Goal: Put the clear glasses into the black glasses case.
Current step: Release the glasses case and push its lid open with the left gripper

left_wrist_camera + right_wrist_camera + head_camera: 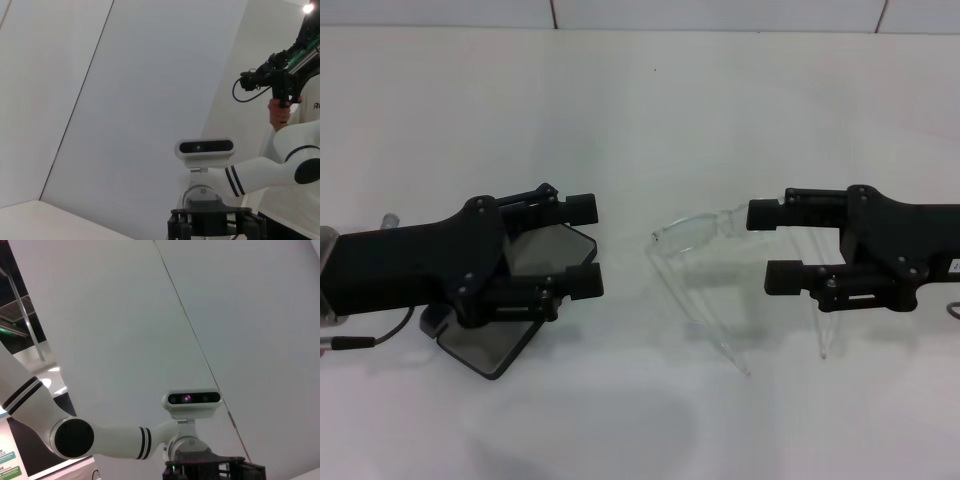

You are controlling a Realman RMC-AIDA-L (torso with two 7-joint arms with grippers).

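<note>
Currently: clear glasses sit mid-desk, temple arms unfolded toward robot, one lens end just beside upper finger of right gripper. R fingers spread wide, holding nothing. Black glasses case lies open on white desk at left, mostly under left gripper; L fingers also wide apart, empty. Wrist views show mostly wall + robot head
</note>
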